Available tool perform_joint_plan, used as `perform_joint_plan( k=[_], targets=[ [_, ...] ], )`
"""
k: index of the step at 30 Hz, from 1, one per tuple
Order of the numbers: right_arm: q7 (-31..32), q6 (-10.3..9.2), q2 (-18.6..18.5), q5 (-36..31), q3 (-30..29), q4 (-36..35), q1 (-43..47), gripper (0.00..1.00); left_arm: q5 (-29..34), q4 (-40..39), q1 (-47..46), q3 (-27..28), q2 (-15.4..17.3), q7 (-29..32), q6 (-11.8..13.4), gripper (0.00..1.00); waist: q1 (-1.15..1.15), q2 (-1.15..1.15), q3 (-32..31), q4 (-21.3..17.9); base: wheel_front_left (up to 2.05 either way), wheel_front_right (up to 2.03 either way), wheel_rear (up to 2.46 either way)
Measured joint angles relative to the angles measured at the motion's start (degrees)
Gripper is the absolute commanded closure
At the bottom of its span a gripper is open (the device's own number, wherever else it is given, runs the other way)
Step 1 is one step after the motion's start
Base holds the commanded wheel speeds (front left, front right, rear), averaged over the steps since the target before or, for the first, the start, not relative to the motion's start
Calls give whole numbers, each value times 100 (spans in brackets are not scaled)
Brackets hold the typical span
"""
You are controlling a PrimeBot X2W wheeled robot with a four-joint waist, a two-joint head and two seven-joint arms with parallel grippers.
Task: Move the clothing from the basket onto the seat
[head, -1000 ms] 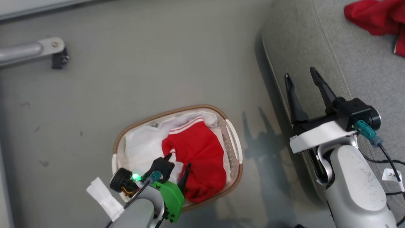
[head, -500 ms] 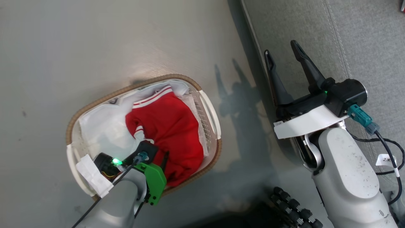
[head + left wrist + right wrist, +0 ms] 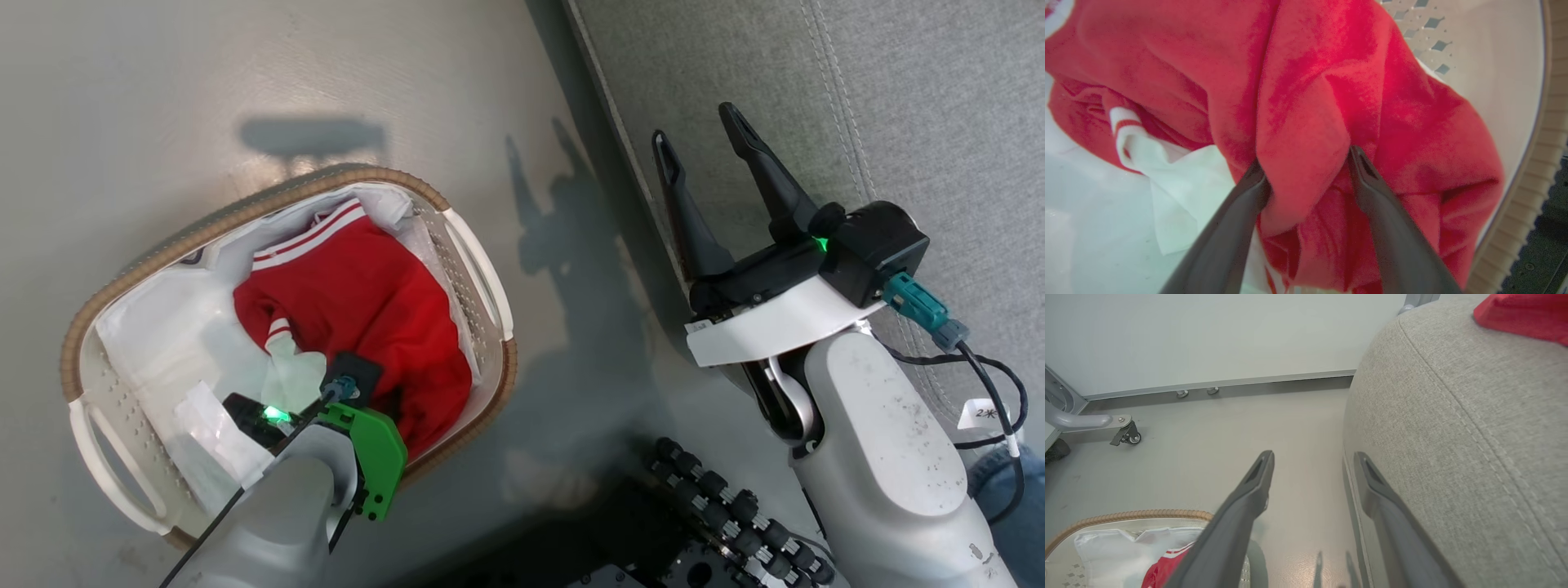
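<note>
The clothing (image 3: pixel 351 302), a bright red garment with white striped trim, lies bunched in the white basket (image 3: pixel 245 204) on the floor. My left gripper (image 3: pixel 1307 160) reaches down into it, its green-tagged wrist (image 3: pixel 367 449) over the near side. Its jaws stand apart, pressed into the red fabric (image 3: pixel 1306 102) with a raised fold between them. My right gripper (image 3: pixel 695 126) hangs open and empty at the edge of the grey seat (image 3: pixel 898 98). In the right wrist view that gripper (image 3: pixel 1313 456) points past the seat's rounded corner (image 3: pixel 1453 416), where another red garment (image 3: pixel 1523 314) lies.
A white cloth liner (image 3: pixel 163 318) covers the basket's left half. My base with black rollers (image 3: pixel 727 523) stands just right of the basket. A grey frame leg on a caster (image 3: pixel 1122 433) stands by the far wall. Blue denim (image 3: pixel 1012 506) shows at the lower right.
The head camera has swung, shifting the whole picture. My left gripper has sunk lower into the basket onto the red garment and its jaws have narrowed a little. The right gripper stays open.
</note>
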Motion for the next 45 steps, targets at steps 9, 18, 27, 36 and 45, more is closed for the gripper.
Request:
perform_joint_plan(
  k=[9,18,27,36,45],
  targets=[
    [1,0,3,-53,-49,124,1,0,-259,-160,4,-203,23,-223,0,100,0,0,-131,12,0,0,0],
    [1,0,8,-406,-232,386,136,0,-339,-498,53,-299,-3,-387,0,100,0,0,-709,301,0,0,0],
    [0,0,10,-782,-459,694,513,0,-156,-1413,522,-230,36,-413,48,100,0,0,-1647,639,0,0,0],
    [1,1,10,-1059,-666,990,1148,0,153,-2243,684,-242,254,-421,51,100,-1,0,-2747,953,0,0,0],
    [0,0,10,-1223,-697,1127,1473,0,432,-2731,231,-557,675,-318,24,100,-1,0,-3784,1256,0,0,0]
  ],
)
